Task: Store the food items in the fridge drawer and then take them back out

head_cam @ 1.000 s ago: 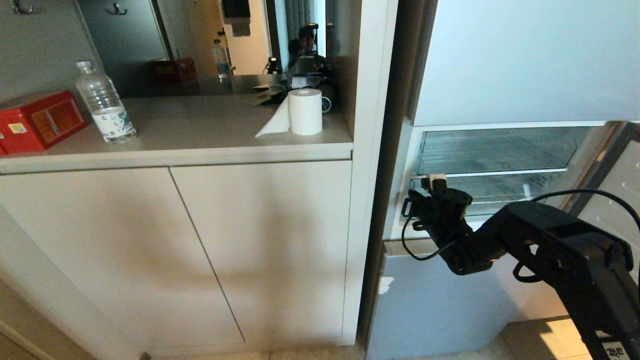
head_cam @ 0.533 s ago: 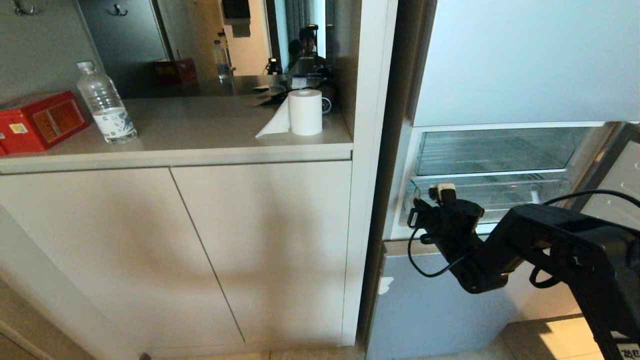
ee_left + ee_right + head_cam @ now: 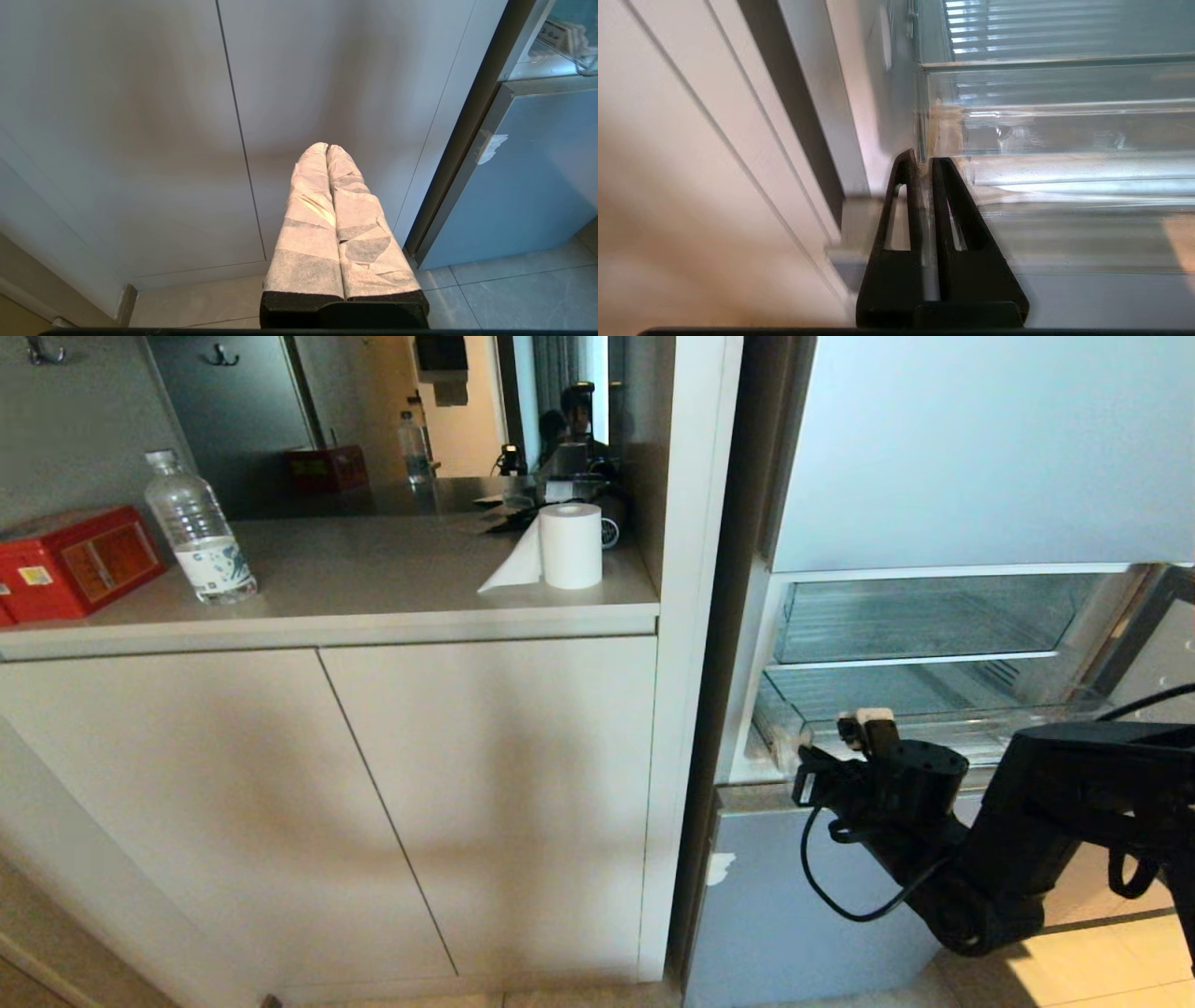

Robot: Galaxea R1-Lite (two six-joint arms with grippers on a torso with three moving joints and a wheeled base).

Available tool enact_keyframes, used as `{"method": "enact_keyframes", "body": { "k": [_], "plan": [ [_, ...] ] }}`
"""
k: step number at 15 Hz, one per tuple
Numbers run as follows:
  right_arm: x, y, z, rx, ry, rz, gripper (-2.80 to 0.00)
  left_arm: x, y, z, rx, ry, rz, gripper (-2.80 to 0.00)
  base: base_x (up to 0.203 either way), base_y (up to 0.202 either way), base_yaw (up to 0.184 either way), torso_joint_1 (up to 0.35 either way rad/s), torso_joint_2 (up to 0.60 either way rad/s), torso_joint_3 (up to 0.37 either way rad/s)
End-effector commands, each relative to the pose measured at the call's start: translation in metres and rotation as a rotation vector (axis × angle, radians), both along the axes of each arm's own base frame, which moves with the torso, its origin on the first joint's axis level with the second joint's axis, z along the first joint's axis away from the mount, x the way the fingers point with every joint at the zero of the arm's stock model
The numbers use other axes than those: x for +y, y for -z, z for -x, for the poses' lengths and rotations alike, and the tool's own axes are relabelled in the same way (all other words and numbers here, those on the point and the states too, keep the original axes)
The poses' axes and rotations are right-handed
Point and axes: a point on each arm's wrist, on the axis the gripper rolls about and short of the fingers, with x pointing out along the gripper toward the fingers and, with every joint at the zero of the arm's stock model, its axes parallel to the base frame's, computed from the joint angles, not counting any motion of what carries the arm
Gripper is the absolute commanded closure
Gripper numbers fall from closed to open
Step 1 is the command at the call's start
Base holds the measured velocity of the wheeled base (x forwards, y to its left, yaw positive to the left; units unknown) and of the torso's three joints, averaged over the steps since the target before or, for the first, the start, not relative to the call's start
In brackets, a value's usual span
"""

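1. I have the right gripper [image 3: 866, 719] at the near left corner of the wide, shallow, clear-plastic fridge drawer [image 3: 943, 728]. The drawer sits in the open fridge compartment on the right, under the glass shelf [image 3: 915, 660].
2. Claw state: the black fingers [image 3: 903, 205] are nearly pressed together with only a thin slit between them. The drawer's corner edge [image 3: 924, 140] sits in that slit at the tips, so I read it as a pinch on the front lip.
3. The left gripper [image 3: 327, 148] is parked low on the left, pointing at the pale cabinet doors [image 3: 140, 116]. Its tape-wrapped fingers are pressed together and hold nothing.
4. The food items are in no view. What shows of the drawer's inside looks bare.
5. Step in hand, my guess: drawing the drawer out so that fruit can go in. The storing part looks barely begun.
6. To do it well:
   - Pull straight toward the near side along the runners. A pull from one corner can skew the bin and jam it.
   - Keep the wrist level, because slick plastic slips from a shallow pinch.
   - Keep the arm's cable [image 3: 822, 887] off the silver-blue lower door panel [image 3: 775, 915].
   - Stop before the drawer leaves its rails.
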Motion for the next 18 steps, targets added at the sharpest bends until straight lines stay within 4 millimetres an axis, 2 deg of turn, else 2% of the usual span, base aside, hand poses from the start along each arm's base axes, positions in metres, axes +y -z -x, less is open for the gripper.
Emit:
{"method": "enact_keyframes", "body": {
  "k": [1, 3, 7, 12, 13, 15, 18],
  "plan": [
    [-0.003, -0.011, 0.019, 0.007, -0.004, 0.001, -2.8, 0.0, 0.0, 0.0, 0.001, 0.0, 0.0, 0.0, 0.0, 0.0, 0.0, 0.0, 0.0, 0.0],
    [-0.004, -0.01, 0.04, 0.058, -0.015, 0.013, -2.8, 0.0, 0.0, 0.0, 0.001, 0.0, 0.0, 0.0, 0.0, 0.0, 0.0, 0.0, 0.0, 0.0],
    [-0.005, -0.025, 0.08, 0.095, -0.025, 0.016, -2.8, 0.0, 0.0, 0.0, 0.001, 0.0, 0.0, 0.0, 0.0, 0.0, 0.0, 0.0, 0.0, 0.0],
    [-0.015, -0.058, 0.116, 0.043, 0.022, 0.009, -2.8, 0.0, 0.0, 0.0, 0.001, 0.0, 0.0, 0.0, 0.0, 0.0, 0.0, 0.0, 0.0, 0.0],
    [-0.017, -0.068, 0.123, 0.038, 0.028, 0.007, 0.0, 0.0, 0.0, 0.0, 0.001, 0.0, 0.0, 0.0, 0.0, 0.0, 0.0, 0.0, 0.0, 0.0],
    [-0.023, -0.084, 0.128, 0.039, 0.053, 0.011, 0.0, 0.0, 0.0, 0.0, 0.001, 0.0, 0.0, 0.0, 0.0, 0.0, 0.0, 0.0, 0.0, 0.0],
    [-0.036, -0.122, 0.092, 0.091, 0.144, 0.03, 0.0, 0.0, 0.0, 0.0, 0.001, 0.0, 0.0, 0.0, 0.0, 0.0, 0.0, 0.0, 0.0, 0.0]
  ]
}}
